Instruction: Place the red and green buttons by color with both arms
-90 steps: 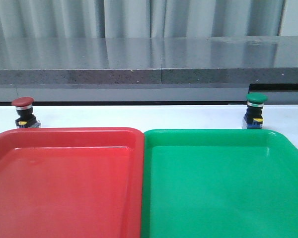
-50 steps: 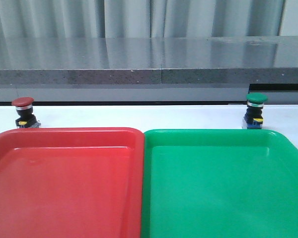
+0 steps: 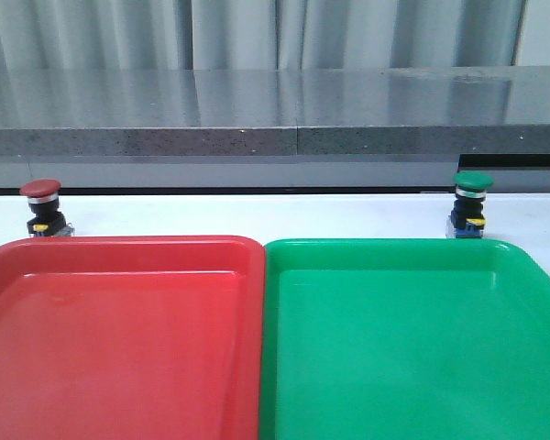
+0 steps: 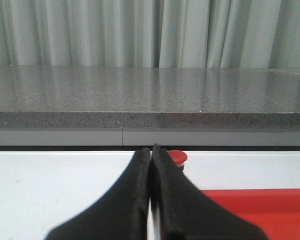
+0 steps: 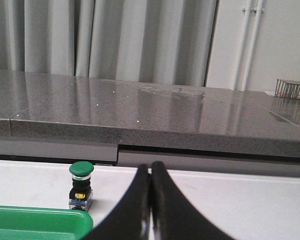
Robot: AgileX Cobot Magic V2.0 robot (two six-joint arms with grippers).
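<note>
Two trays (image 3: 257, 275) side by side, one button (image 3: 44, 207) behind each outer corner.

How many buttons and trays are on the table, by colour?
Red button: 1
Green button: 1
Red tray: 1
Green tray: 1
Total: 4

No text, label, brand, number or sign can be read in any view; the yellow marks on the buttons are too small to make out.
</note>
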